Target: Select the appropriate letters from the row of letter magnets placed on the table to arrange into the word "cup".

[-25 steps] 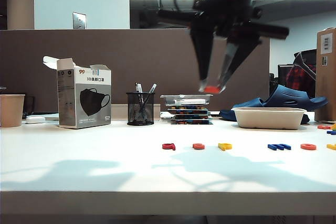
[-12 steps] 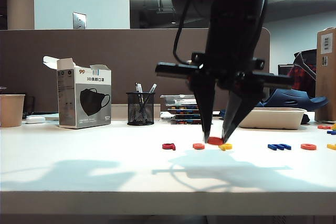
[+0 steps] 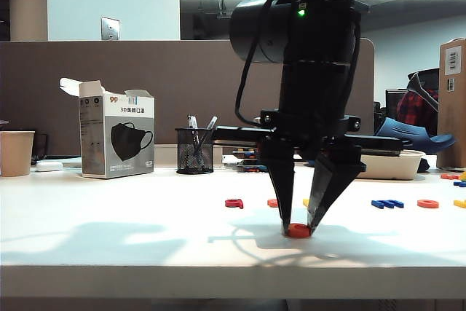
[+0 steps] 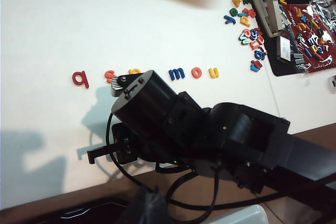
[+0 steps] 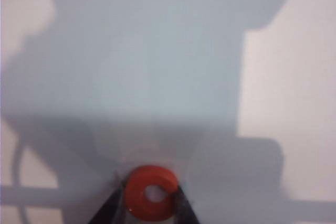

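The right end effector (image 3: 299, 229) is clamped on an orange rounded letter (image 5: 150, 192), pretty surely the "c", which is pinched between the two fingertips (image 3: 286, 221) and looks to be touching or just about touching the tabletop (image 3: 109, 238) near the front edge, well in front of the row of letter magnets (image 4: 147, 75). So, as a guess, the first letter of "cup" is being set down and not let go of yet; the yellow "u" (image 4: 213, 72) is seen at the far end of the row in the left wrist view, and a "p" can't be made out with any confidence, since part of the row is covered by the right arm. That leaves two letters to be fetched and lined up beside the "c". The left end effector is shut and empty, held well above the tabletop; only its camera's look down at the tabletop is given. In the row a red "q" (image 4: 80, 78), a blue "m" (image 4: 176, 73) and an orange "o" (image 4: 196, 72) are left untouched. Farther back a mask box (image 3: 116, 135), a mesh pen holder (image 3: 194, 150), a paper cup (image 3: 16, 153) and a pale tray (image 3: 393, 163) are parked, plus a loose heap of spare letters (image 4: 248, 24). Nothing seems to be blocking the drop spot, though the next reach is crowded by neighbours in the row.
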`<move>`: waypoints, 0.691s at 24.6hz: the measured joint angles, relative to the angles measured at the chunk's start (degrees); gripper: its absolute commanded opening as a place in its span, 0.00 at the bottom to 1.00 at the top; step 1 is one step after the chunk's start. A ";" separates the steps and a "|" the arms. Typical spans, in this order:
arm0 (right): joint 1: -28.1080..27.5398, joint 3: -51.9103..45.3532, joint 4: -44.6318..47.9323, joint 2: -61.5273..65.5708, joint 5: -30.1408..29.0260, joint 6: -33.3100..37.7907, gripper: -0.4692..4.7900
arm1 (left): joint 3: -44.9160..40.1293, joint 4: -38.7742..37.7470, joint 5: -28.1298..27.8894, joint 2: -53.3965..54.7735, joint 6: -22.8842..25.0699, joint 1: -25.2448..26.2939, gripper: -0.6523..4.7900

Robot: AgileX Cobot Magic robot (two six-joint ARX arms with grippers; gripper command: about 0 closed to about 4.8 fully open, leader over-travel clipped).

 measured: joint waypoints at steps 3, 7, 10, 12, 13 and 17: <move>0.00 0.02 0.00 0.00 0.00 0.00 0.27 | 0.00 0.00 0.00 0.00 -0.02 0.00 0.11; 0.00 0.02 0.00 0.00 0.00 0.04 0.27 | 0.00 0.00 0.00 0.00 0.00 0.00 0.11; 0.00 0.02 -0.09 0.00 0.00 0.07 0.35 | 0.00 0.00 0.00 0.00 0.00 0.00 0.11; 0.00 0.02 -0.24 0.00 0.00 0.11 0.38 | 0.00 0.00 0.00 0.00 -0.02 0.00 0.11; 0.00 0.02 -0.24 0.00 0.00 0.11 0.38 | 0.00 0.00 -0.02 0.00 0.00 0.00 0.11; 0.00 0.02 -0.24 0.02 0.00 0.11 0.54 | 0.00 0.00 0.00 0.00 -0.02 0.00 0.11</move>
